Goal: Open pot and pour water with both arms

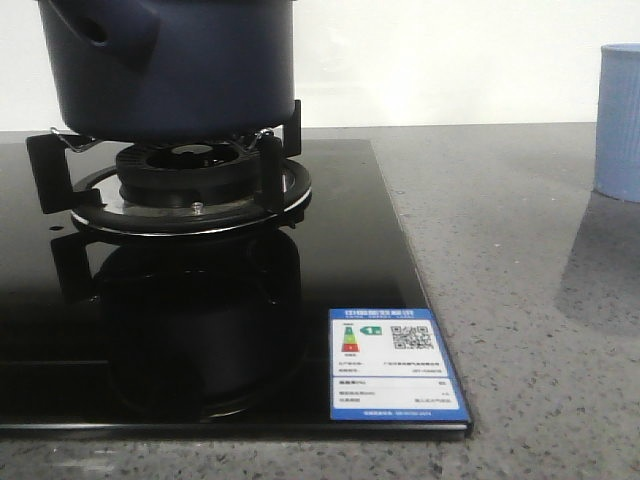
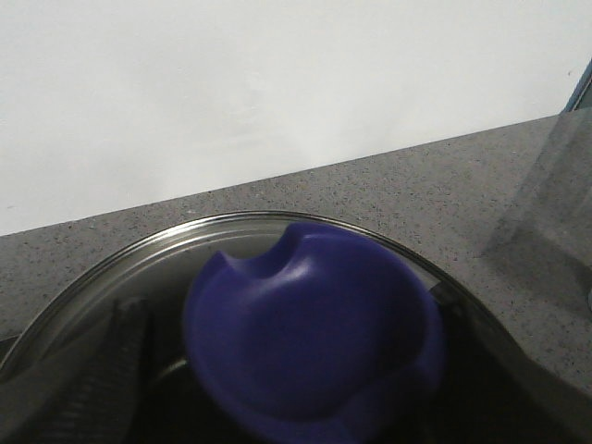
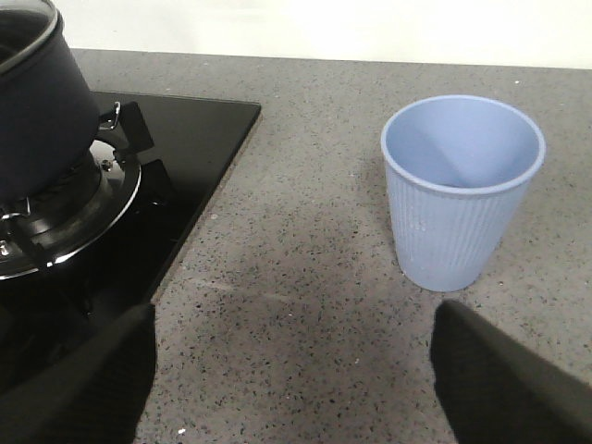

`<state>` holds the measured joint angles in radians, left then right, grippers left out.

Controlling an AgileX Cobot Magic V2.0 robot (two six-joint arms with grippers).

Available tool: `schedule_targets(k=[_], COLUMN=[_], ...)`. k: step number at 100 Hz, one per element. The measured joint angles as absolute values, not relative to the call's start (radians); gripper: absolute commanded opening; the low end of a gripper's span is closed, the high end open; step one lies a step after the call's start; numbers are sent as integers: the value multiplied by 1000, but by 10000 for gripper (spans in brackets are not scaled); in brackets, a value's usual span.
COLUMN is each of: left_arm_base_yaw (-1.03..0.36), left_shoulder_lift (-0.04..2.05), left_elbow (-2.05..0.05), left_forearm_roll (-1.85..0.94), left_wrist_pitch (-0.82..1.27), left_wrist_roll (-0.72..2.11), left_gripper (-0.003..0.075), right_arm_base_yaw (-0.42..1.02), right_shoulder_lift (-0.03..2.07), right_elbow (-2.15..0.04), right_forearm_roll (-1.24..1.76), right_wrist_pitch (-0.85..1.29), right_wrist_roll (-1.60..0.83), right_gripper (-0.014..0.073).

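Three views come back to me. From the front, neither claw shows. I see the pot [image 1: 170, 65] sitting on the black burner grate [image 1: 190, 170] of a glossy black cooktop [image 1: 250, 330], toward the far left corner of it, its stubby side handle [image 1: 110, 35] with the round hole pointing left and toward me. The cooktop's right edge runs diagonally across the grey speckled tabletop [image 1: 520, 300], with a blue energy label [image 1: 392, 365] at its near right corner. A pale blue ribbed cup [image 1: 620, 120] stands well apart at the right border, and the tabletop between it and the cooktop is bare.

On the left wrist view, the left claw [image 2: 268, 425] hangs directly over the pot's glass lid [image 2: 139, 259], right at the blue knob [image 2: 314, 342]. One dark finger [image 2: 102, 379] shows beside the knob; the other side is lost in shadow, so I cannot tell whether it is spread or pinching the knob.

On the right wrist view, the right claw [image 3: 296, 379] hovers above bare tabletop, its two black fingers [image 3: 83, 388] spread wide with nothing between them. The cup stands upright just beyond them, and the pot sits off to the other side on its grate.
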<state>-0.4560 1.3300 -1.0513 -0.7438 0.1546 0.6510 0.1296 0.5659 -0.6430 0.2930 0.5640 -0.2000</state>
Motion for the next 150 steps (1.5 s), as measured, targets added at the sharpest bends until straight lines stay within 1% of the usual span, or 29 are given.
schedule_targets(k=[13, 18, 28, 38, 45, 77, 95, 112, 129, 150], left_arm_base_yaw=[-456, -456, -456, -461, -463, -463, -463, -461, -414, -353], left_shoulder_lift=[1359, 1367, 1373, 1373, 1373, 1372, 1330, 1271, 1224, 1169], left_elbow=[-1071, -1073, -1075, -1077, -1079, -1079, -1079, -1079, -1079, -1079], left_forearm_roll=[-744, -744, -744, -740, -739, -739, -739, -739, -739, -739], left_wrist_pitch=[155, 150, 141, 141, 141, 141, 137, 106, 102, 102], left_wrist_roll=[651, 651, 655, 663, 666, 670, 668, 668, 666, 666], left_gripper=[554, 540, 463, 355, 321, 325, 325, 326, 326, 326], right_arm_base_yaw=[130, 130, 130, 130, 130, 130, 130, 130, 130, 130], right_shoulder_lift=[566, 566, 566, 566, 566, 566, 578, 580, 601, 743], right_elbow=[-643, -643, -643, -643, -643, -643, -626, -524, -416, -379], right_forearm_roll=[293, 293, 293, 293, 293, 266, 233, 233, 233, 233], right_wrist_pitch=[564, 564, 564, 564, 564, 564, 540, 381, 203, 19], right_wrist_roll=[-200, -200, -201, -201, -201, -201, -201, -201, -201, -202], right_gripper=[529, 529, 529, 529, 529, 529, 529, 529, 529, 529])
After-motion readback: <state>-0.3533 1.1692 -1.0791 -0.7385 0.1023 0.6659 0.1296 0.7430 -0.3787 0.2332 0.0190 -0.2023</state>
